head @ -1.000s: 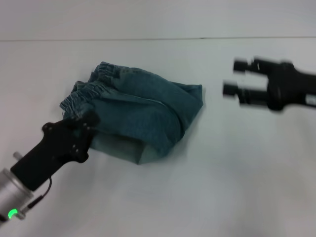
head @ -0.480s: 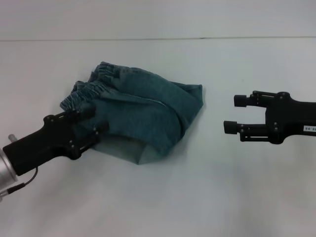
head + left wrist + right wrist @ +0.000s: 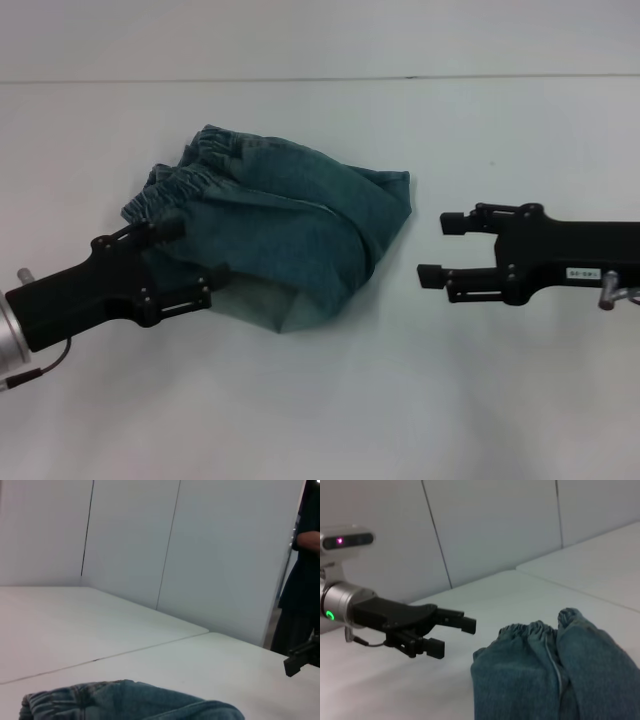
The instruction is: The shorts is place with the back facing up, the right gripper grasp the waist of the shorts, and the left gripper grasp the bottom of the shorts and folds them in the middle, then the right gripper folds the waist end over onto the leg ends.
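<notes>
One pair of shorts (image 3: 275, 235), blue-green denim, lies folded in a bundle on the white table (image 3: 330, 410), left of centre. Long axis runs from far-left to near-right; the ruffled waist of the shorts (image 3: 185, 175) points far-left, and a pale folded edge faces near. Left gripper (image 3: 195, 258), black claw, sits at the bundle's near-left edge, fingers apart, one by the waistband, one by the pale edge; contact cannot be told. Right gripper (image 3: 440, 247), black claw with white label, hovers right of the shorts, fingers apart, holding nothing.
</notes>
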Tool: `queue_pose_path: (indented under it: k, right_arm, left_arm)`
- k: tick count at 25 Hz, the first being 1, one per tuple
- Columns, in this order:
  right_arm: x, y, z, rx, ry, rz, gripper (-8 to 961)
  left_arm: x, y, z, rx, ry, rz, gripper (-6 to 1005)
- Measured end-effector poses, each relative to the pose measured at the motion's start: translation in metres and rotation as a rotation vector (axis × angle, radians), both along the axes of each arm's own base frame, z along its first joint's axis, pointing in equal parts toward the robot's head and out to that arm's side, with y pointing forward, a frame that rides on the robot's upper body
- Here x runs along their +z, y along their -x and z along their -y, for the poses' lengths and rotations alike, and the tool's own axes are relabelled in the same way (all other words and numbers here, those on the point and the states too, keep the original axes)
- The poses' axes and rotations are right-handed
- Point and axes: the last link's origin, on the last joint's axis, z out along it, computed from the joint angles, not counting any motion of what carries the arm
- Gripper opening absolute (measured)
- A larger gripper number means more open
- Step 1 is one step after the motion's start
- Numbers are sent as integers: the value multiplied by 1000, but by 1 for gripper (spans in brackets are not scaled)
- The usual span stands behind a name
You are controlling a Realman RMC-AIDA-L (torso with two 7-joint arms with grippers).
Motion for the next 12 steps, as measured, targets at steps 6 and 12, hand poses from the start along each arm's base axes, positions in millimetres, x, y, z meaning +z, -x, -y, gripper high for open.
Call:
queue_pose_path:
  k: [6,12]
  right_arm:
    - [-5,1,0,-1,13,0,856]
    - [-5,1,0,-16,9,-13,873]
  left_arm:
    - [-1,1,0,9,14,-7,953]
    - [-1,1,0,10,14,-9,951]
